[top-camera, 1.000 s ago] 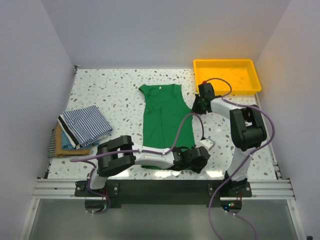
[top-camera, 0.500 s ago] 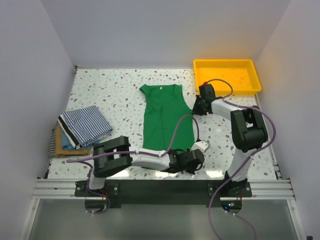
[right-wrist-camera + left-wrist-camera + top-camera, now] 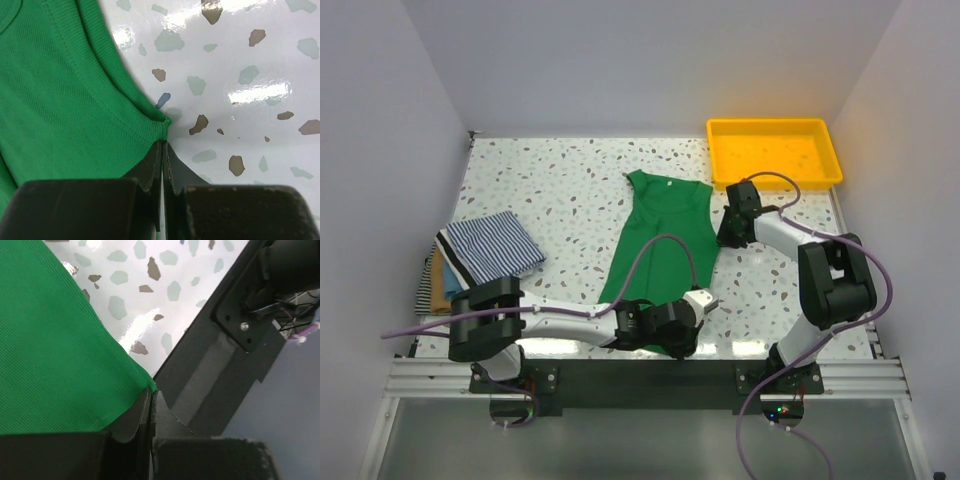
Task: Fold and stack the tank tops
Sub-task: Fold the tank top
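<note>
Speckled table [image 3: 550, 190]: yellow tray [image 3: 772, 124] near green tank top [image 3: 665, 250]

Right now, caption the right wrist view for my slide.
The right fingers pinch the green tank top at a hemmed corner, flat on the speckled table.

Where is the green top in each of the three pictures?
Top external: the green tank top lies slanted mid-table.
Left wrist: the green tank top fills the left, corner pinched in the jaws.
Right wrist: it fills the left, edge pinched in the jaws.
Shared landmark: the speckled table.
</note>
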Robot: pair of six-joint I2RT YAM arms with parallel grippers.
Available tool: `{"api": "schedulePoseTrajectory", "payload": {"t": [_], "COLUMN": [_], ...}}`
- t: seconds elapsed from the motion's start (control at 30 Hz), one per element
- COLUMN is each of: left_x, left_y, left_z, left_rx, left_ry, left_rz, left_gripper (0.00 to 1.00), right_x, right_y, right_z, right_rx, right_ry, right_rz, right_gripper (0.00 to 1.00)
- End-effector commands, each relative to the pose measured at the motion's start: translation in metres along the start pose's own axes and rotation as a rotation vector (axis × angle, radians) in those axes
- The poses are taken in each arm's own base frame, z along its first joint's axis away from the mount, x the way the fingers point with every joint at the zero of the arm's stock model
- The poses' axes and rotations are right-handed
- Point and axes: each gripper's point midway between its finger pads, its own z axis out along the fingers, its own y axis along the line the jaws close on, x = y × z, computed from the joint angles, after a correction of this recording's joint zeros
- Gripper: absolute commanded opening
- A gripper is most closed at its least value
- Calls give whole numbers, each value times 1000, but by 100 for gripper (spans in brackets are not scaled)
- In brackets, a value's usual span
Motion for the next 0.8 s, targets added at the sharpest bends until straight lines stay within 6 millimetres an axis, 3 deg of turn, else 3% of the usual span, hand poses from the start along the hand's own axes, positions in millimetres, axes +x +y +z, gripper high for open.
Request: {"api": "schedulePoseTrajectory", "payload": {"t": [0.0,0.13,0.33,0.5,0.77], "left_x": [-16,-26,-34,-31,-4], "left_y": [-21,-22,2,27,67], "left_z": [-18,-22,-33,-45,-56], "left_rx": [87,89,14,-53,-161], "left_ry": [-57,-107,-166,-218,-204], "left_rz": [-15,-50,-147,-229,-333], "left_gripper": [0,0,0,0,0], "right_x": [-17,-29,-46,-53,-46], "right_y": [1,8,32,61,111], "right_z": [-14,-24,-32,-34,-16], "right_rx": [5,-11,-74,-98,-101], "right_ry": [-59,-81,-90,-101,-73], "right_rz": [32,39,40,12,-61], "right_gripper": [0,0,0,0,0]}}
